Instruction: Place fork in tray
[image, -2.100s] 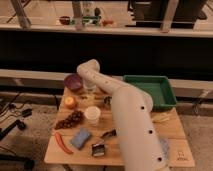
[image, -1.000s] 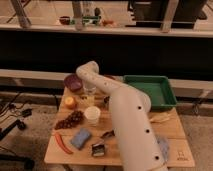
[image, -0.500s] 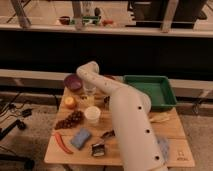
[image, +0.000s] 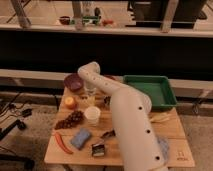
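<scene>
while claw hangs beside bowl, green tray apart

Hand hangs just behind the cup on the bench. Bowl behind-left of the cup, grapes left, sponge in front, tray behind-right.

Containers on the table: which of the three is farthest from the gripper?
The green rectangular plastic tray at the right of the wooden table. The round purple bowl and the white cup sit near the gripper, which hangs over the left part.
</scene>
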